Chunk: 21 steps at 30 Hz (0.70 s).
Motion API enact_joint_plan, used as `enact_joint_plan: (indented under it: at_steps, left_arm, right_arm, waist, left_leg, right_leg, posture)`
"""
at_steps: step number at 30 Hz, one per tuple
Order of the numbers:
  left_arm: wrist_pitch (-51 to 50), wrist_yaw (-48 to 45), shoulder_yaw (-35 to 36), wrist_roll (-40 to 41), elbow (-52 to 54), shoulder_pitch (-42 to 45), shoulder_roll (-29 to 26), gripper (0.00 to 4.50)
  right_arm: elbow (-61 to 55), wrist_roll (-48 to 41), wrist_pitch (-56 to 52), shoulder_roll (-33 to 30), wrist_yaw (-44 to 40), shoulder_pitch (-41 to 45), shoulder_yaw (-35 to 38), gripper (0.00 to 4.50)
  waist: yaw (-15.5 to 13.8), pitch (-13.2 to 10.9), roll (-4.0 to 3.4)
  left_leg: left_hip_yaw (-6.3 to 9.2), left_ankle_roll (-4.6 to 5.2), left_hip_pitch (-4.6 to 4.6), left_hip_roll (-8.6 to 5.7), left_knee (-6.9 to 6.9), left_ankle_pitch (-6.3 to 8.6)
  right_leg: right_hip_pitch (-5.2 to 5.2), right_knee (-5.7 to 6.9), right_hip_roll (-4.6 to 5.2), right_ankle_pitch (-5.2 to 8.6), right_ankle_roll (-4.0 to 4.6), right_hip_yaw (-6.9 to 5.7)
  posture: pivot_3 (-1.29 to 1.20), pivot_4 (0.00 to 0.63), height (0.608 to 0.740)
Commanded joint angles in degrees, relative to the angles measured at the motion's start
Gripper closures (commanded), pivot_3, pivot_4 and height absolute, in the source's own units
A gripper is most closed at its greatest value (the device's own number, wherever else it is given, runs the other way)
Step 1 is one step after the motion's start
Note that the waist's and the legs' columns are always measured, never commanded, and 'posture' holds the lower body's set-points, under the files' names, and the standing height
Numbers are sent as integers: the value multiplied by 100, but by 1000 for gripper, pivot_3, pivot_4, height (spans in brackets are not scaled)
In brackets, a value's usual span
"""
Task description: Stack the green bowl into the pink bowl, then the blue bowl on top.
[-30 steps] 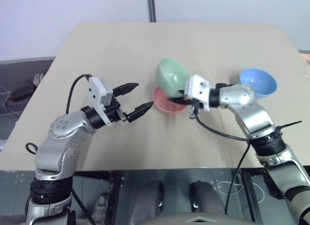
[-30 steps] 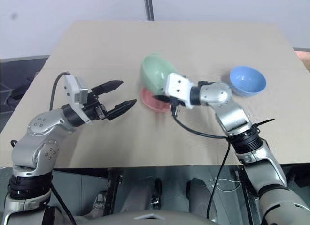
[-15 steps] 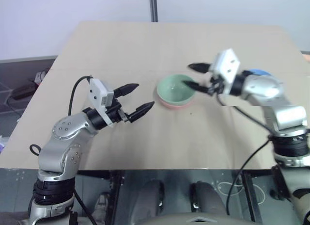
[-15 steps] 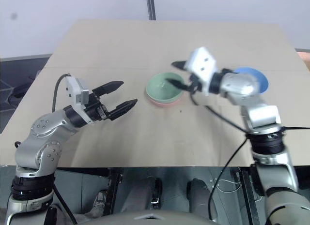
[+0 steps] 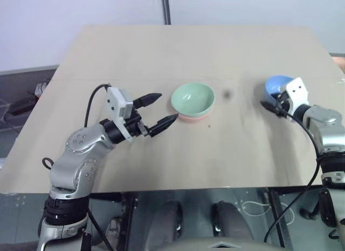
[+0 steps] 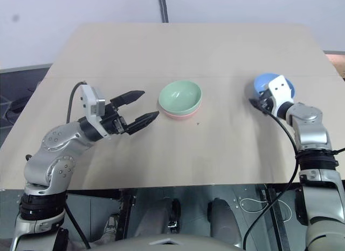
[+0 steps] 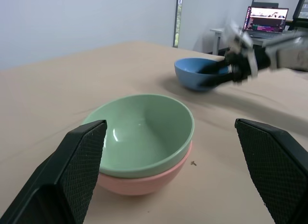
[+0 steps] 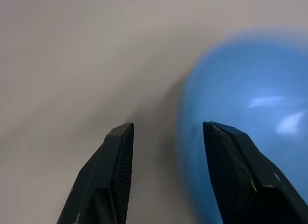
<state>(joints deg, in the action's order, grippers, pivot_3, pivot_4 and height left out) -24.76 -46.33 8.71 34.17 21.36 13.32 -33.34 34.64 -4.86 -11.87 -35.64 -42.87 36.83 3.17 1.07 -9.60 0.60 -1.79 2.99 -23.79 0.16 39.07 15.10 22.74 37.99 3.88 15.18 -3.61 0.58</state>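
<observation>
Nesting complete at centre frame, green bowl sits in pink bowl while right tool, spread, straddles blue bowl's rim for pickup.

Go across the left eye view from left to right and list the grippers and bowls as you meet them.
left gripper → green bowl, nested in the pink bowl under it → right gripper, at the near-left side of the blue bowl.
</observation>
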Motion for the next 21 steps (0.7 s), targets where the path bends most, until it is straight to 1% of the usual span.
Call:
enact_joint_plan:
  at_steps: [1,3,4,6,8,12,14,18,19,21]
  left_arm:
    - [16,-7,195,145,123,36,-84,0]
    - [7,29,206,153,194,-23,-84,0]
    - [9,50,204,147,229,-56,-78,0]
    - [15,81,194,137,283,-106,-72,0]
    - [2,133,186,136,324,-132,-62,0]
    - [25,259,154,90,305,-137,-10,0]
    - [46,331,167,65,269,-110,11,0]
    - [129,426,241,-23,145,-78,-15,0]
    - [140,435,254,-39,127,-84,-27,0]
    - [146,467,267,-55,112,-96,-33,0]
  right_arm:
    - [354,-4,343,-94,18,453,127,1973]
    - [647,46,473,-121,123,581,145,2357]
    - [741,62,534,-132,141,610,145,2642]
    - [804,105,659,-146,223,625,118,3538]
    - [619,181,799,-178,326,563,76,4481]
    - [104,309,993,-228,343,379,-17,4481]
    - [-422,199,921,-177,235,300,-10,4481]
    - [-2727,-767,19,237,-452,20,-238,4481]
    - [-3228,-952,-225,379,-525,13,-374,4481]
    - [-3857,-1149,-637,661,-498,49,-596,4481]
  waist:
    - [-5,0,0]
    - [-9,0,0]
    - [-12,0,1]
    - [-27,0,1]
    - [-30,1,1]
    - [-28,0,1]
    - [-28,0,0]
    - [24,-1,-1]
    - [40,-1,-1]
    - [32,0,-1]
  left_leg:
    - [0,0,0,0,0,0]
    - [0,0,1,0,1,0]
    - [2,0,2,1,1,0]
    - [4,-1,1,1,0,0]
    - [5,-1,-1,1,0,0]
    - [5,-1,-1,0,1,0]
    - [5,-1,-1,1,0,0]
    - [2,-1,-3,9,-2,0]
    - [2,-1,-2,13,-2,0]
    - [4,-1,-2,15,-5,0]
  right_leg:
    - [0,0,0,0,0,0]
    - [0,0,1,0,0,1]
    - [-1,1,0,0,0,-1]
    - [-1,0,1,0,0,-2]
    - [-1,-2,5,0,0,-2]
    - [-1,0,11,0,0,-1]
    - [0,0,12,0,0,0]
    - [7,1,14,0,0,10]
    - [9,3,12,0,0,11]
    - [12,8,11,0,0,10]
  posture:
    - [0,150,740]
    - [0,150,740]
    - [0,150,740]
    - [0,150,740]
    - [0,150,740]
    - [0,150,740]
    - [0,150,740]
    - [0,150,740]
    - [0,150,740]
    - [0,150,740]
